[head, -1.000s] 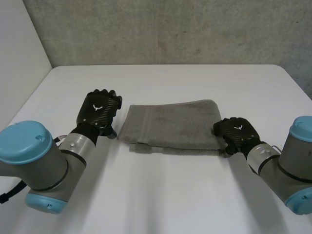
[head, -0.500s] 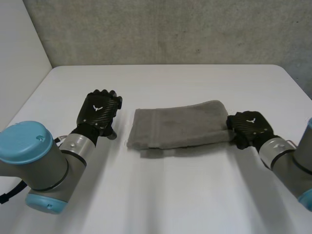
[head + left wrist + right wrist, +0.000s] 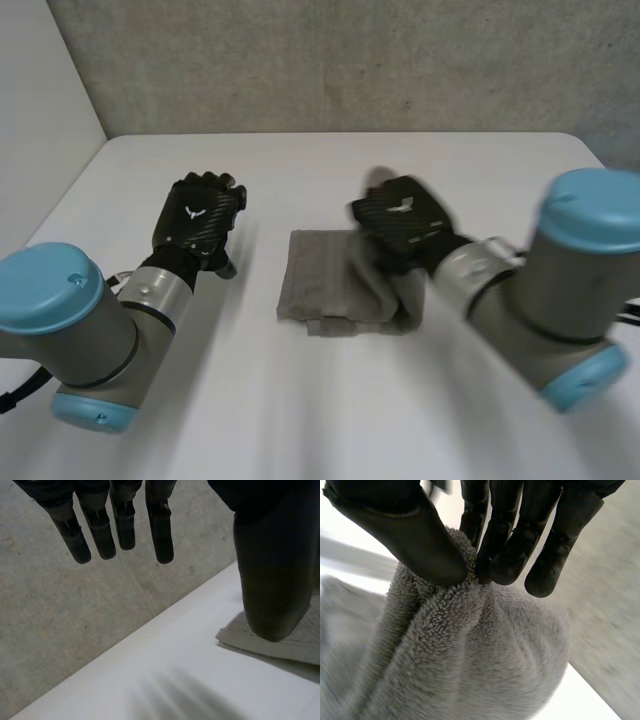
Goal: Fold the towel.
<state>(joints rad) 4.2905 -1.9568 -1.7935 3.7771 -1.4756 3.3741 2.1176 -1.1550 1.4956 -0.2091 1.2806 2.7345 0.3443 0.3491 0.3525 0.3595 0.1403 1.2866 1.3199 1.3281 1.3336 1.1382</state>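
Our left hand (image 3: 197, 222) hovers at its own side, fingers (image 3: 160, 530) straight and well apart from the thumb, holding nothing. Our right arm (image 3: 545, 290) angles in toward the middle, and our right hand (image 3: 400, 222) pinches a fold of the towel (image 3: 470, 670) between thumb and fingertips.

The towel (image 3: 470, 670) is fuzzy, looped terry cloth, matt grey; the table (image 3: 330, 400) under it is smooth and white.
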